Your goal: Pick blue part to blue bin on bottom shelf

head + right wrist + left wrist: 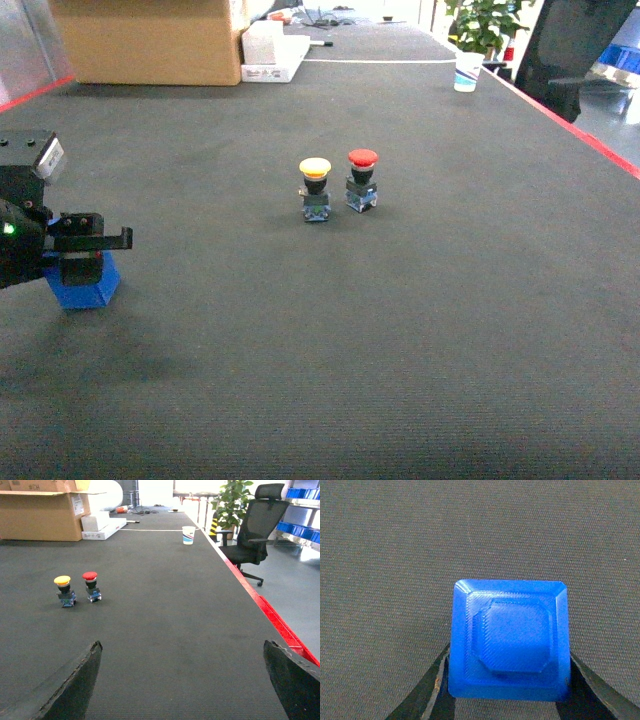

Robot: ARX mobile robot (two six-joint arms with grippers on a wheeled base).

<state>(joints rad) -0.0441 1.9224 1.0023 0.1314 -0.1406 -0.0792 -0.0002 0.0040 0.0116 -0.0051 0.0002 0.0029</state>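
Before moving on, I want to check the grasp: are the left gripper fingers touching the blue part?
Touching. In the left wrist view, both black fingers press against the lower side edges of the blue part, with no visible gap.

1. One blue part (85, 285) at the left edge of the head view, held in the left gripper above the dark mat.
2. Two push buttons mid-frame: one yellow-capped button (315, 188) and one red-capped button (361, 178).
3. One cardboard box (150, 40), upper left.
4. One white flat box (275, 55) beside it.
5. One paper cup (466, 71), upper right.
6. One potted plant (485, 22).
7. One office chair (252, 530).
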